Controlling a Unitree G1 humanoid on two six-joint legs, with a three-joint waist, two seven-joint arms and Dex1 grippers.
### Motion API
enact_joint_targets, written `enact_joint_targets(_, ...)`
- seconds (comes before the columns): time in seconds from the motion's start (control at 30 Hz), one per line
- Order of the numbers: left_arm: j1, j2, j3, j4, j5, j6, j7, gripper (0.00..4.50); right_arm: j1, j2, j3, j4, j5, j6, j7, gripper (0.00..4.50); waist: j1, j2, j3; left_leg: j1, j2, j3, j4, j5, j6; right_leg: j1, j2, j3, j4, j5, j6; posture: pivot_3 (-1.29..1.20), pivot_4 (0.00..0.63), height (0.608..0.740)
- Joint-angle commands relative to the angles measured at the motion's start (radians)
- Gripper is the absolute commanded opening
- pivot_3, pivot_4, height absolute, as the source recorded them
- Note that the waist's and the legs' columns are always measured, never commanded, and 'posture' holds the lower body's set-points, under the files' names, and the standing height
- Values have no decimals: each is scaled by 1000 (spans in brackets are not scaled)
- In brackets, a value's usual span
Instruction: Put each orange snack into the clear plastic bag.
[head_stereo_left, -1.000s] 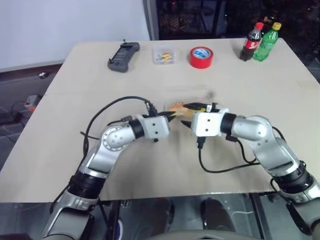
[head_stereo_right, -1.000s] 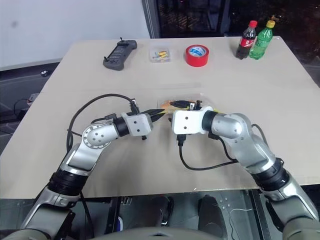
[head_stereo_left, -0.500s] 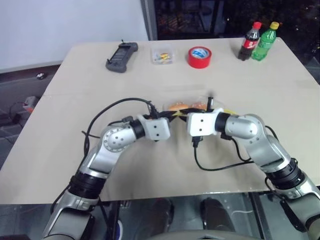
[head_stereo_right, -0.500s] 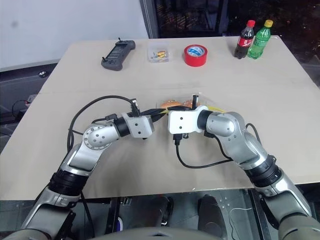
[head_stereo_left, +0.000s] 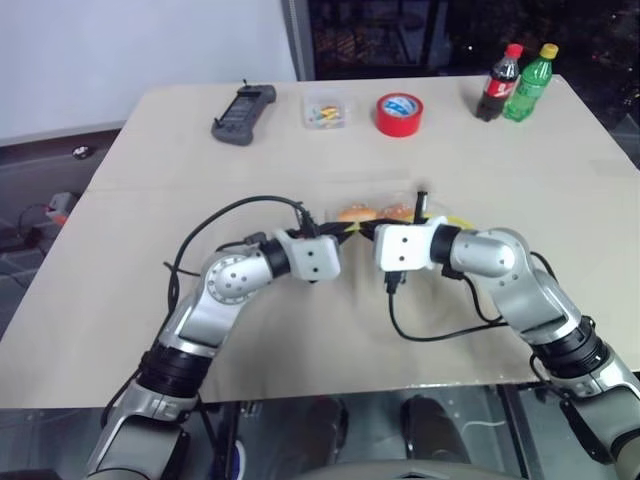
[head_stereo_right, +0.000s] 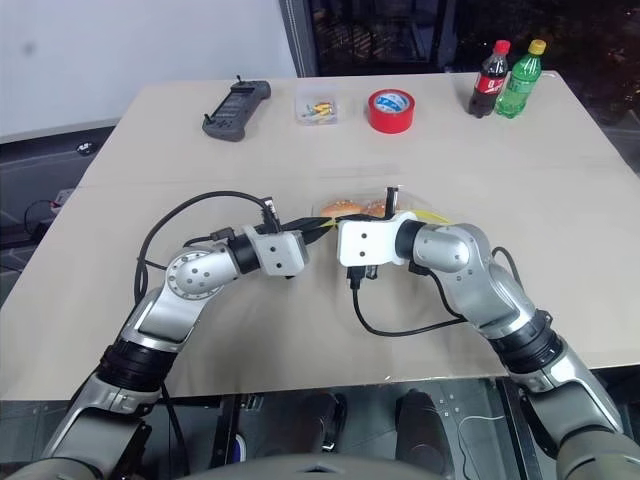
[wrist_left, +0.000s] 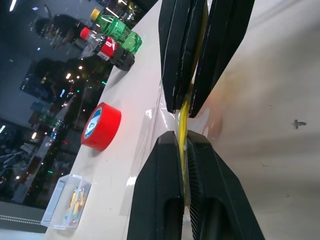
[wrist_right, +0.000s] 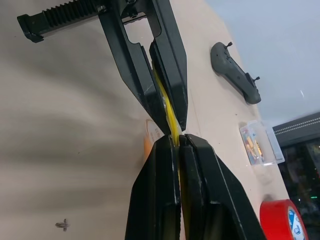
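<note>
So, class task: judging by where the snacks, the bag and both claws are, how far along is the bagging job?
Done, it seems: both orange snacks lie inside the clear plastic bag. In hand: left claw and right claw are shut on its yellow seal strip. Left: probably only pressing it closed.

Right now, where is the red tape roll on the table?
In the head views, the tape roll lies at the table's far edge, between the clear box on its left and the two bottles on its right.
</note>
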Motion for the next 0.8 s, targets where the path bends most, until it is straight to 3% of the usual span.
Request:
enact_joint_targets(0.03,-10,-1,7,-29,-11,-18,10,0,-18,-3,-37,-7,-17,-8,-16,44,0,0,0,0,0,0,0,0,0,0,0,0,0,0,0,0,150,740)
enact_joint_targets(0.8,28,21,61,-40,-94,-4,14,0,98,-208,-218,-13,-89,117,-70,44,2,0,0,0,0,0,0,0,0,0,0,0,0,0,0,0,150,740)
